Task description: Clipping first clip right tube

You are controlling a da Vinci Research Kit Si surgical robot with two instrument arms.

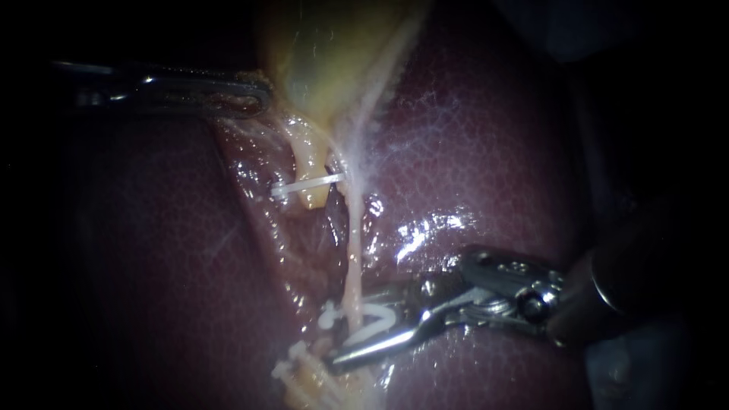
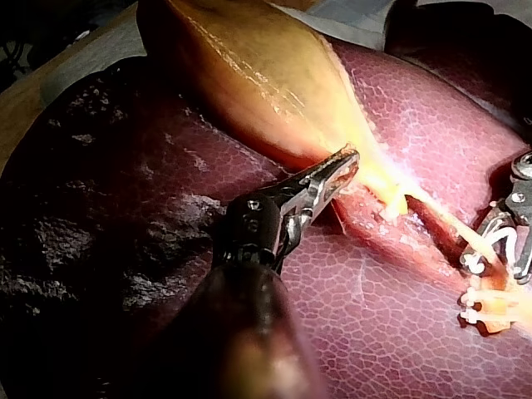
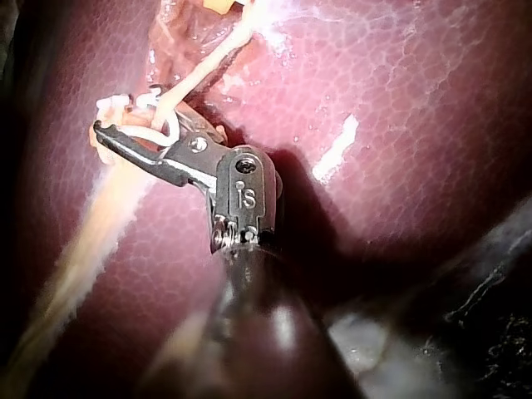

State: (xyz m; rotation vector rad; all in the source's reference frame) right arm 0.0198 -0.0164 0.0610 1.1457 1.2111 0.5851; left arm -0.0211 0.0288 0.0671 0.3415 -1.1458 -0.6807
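Observation:
The right tube is a thin pale strand that runs down from the yellow gallbladder across the liver. My right instrument comes in from the right; its jaws stand apart astride this tube, holding a white V-shaped clip that lies open around it. The right wrist view shows the same clip in the jaws with the tube running through. My left instrument is at the upper left, jaws shut on the gallbladder's lower edge.
A short cut stump beside the right tube carries a white clip. More white clips sit on tissue just below the right instrument's jaws. Dark red liver lies all around.

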